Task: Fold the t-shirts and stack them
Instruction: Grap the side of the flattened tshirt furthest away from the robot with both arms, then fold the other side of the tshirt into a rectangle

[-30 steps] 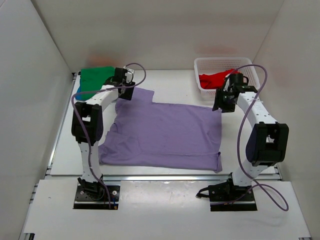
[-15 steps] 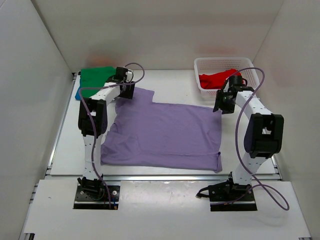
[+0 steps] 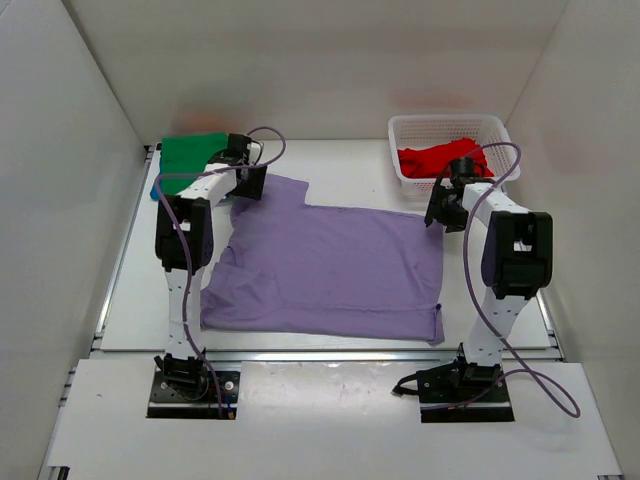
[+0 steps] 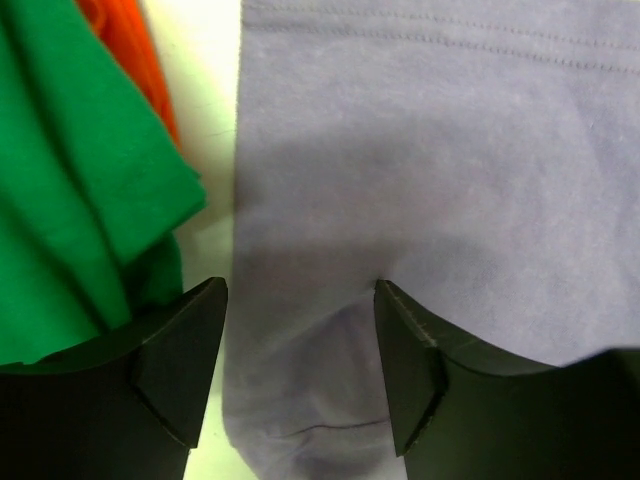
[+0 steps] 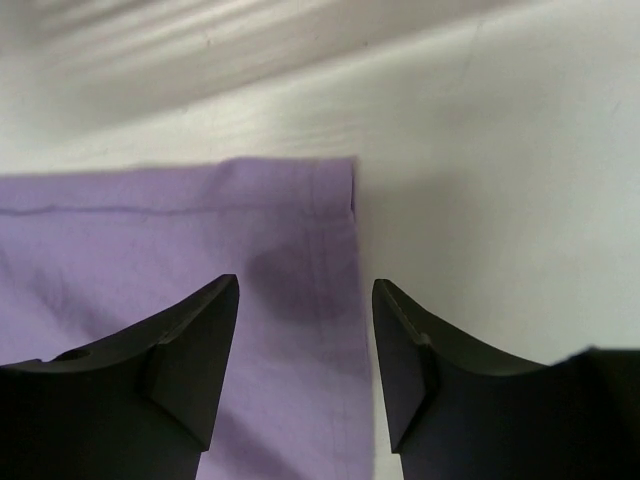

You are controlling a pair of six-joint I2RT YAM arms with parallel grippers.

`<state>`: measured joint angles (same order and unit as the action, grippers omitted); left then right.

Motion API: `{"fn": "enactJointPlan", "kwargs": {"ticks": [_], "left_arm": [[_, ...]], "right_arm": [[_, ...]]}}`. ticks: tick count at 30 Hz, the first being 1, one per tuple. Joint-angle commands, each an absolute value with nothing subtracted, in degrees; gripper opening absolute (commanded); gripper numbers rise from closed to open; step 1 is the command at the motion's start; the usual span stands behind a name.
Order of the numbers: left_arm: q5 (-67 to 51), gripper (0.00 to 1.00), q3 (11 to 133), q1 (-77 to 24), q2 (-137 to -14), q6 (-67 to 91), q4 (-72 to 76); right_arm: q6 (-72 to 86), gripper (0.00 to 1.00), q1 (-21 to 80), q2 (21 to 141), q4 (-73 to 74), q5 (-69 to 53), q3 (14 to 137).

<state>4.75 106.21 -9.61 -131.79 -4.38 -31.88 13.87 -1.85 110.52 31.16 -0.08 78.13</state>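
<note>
L gripper (image 3: 247, 180) first: jaws apart, nothing pinched. Over the last sec it's crept a touch further onto the far-left sleeve of the lavender t-shirt (image 3: 330, 265). R gripper (image 3: 440, 208) is also apart and empty, and has settled over the far-right corner. Both elbows have pulled up and in as the wrists reached out.

Shirt itself hasn't budged and lies spread flat on the worktop (image 3: 350, 170). So I'd say approach is done, pinch not made, and the fold on this one is abt to start.

L wrist cam: sleeve cloth fills the gap between the fingers, its left edge just by the left finger. Green t-shirt (image 3: 190, 152) sits right beside it, w/ the orange t-shirt (image 4: 120, 40) peeking behind.

R wrist cam: hemmed corner sits a bit ahead of the tips, side edge nearer the right finger.

Red t-shirt (image 3: 440, 160) waits in the basket (image 3: 400, 125).
</note>
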Motion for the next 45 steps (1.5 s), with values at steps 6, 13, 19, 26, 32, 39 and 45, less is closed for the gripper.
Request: {"fn": "enactJointPlan", "kwargs": {"ticks": [6, 13, 19, 26, 32, 39, 45], "left_arm": [[2.46, 0.61, 112.14, -10.20, -134.11, -5.98, -37.42], [3.60, 0.08, 117.51, -11.34, -137.29, -6.94, -40.96], [2.73, 0.00, 114.88, -10.73, -135.09, -6.24, -38.41], [0.26, 0.00, 110.40, -9.93, -127.28, -4.49, -32.88], [-1.49, 0.00, 107.68, -9.40, -119.81, -5.71, -33.65], [-2.81, 0.00, 88.72, -8.88, -105.76, -5.63, -29.27], [-2.81, 0.00, 74.91, -8.09, -95.03, -5.36, -26.81]], "right_arm": [[16.44, 0.55, -1.58, 113.81, 25.22, 3.34, 80.59], [16.00, 0.38, -1.58, 116.10, 25.40, 3.52, 82.70], [14.94, 0.00, -1.58, 114.53, 22.59, 3.69, 81.04], [13.54, 0.00, -1.23, 109.17, 18.12, 2.91, 78.49], [11.78, 0.00, -2.72, 103.19, 16.43, -2.62, 74.44], [9.32, 0.00, -4.05, 96.52, 17.66, -11.41, 68.92], [10.02, 0.00, -5.53, 87.90, 16.70, -13.97, 60.65]]}}
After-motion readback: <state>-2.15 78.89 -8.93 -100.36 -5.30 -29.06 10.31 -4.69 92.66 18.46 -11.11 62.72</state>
